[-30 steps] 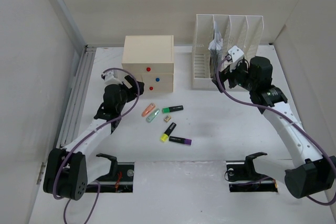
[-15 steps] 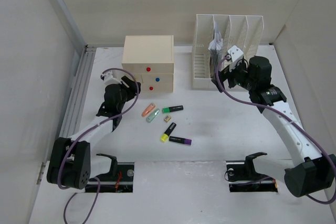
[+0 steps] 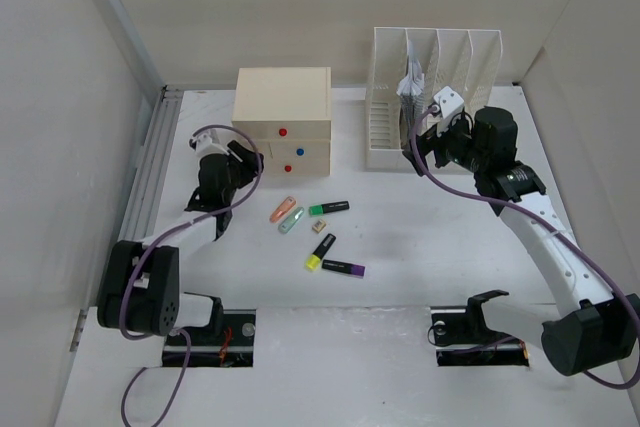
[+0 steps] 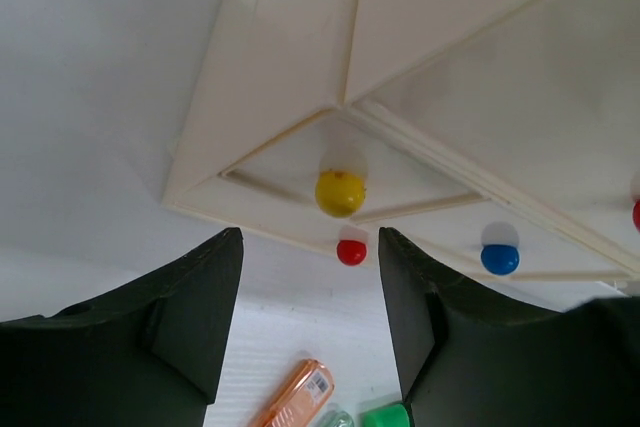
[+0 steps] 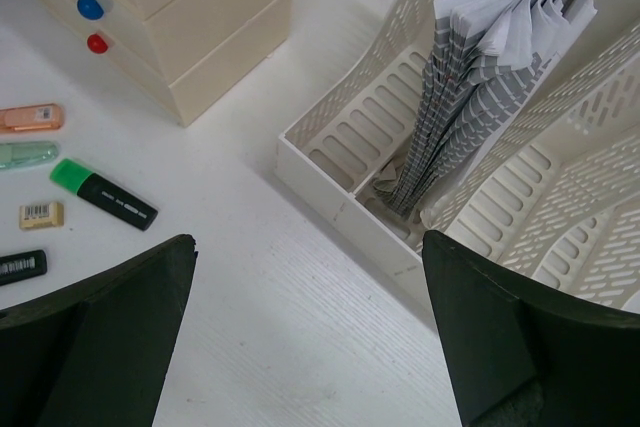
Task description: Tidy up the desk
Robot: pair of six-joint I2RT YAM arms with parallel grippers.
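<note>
Desk (image 3: pixel 430 247) w/ markers (image 3: pixel 329 208), L gripper (image 4: pixel 308 267) facing drawers (image 4: pixel 450 37).

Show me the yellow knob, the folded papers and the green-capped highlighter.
yellow knob (image 4: pixel 340 193): left wrist view, centre of the ball.
folded papers (image 5: pixel 465 97): right wrist view, middle of the stack.
green-capped highlighter (image 5: pixel 115 200): right wrist view, black barrel.

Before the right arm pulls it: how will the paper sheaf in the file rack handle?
Likely floppy: the paper sheaf leans and its top edges fan apart. Sheets look loose, so some may slip unless the whole stack is pinched. The slotted file rack looks light and might drag along.
</note>
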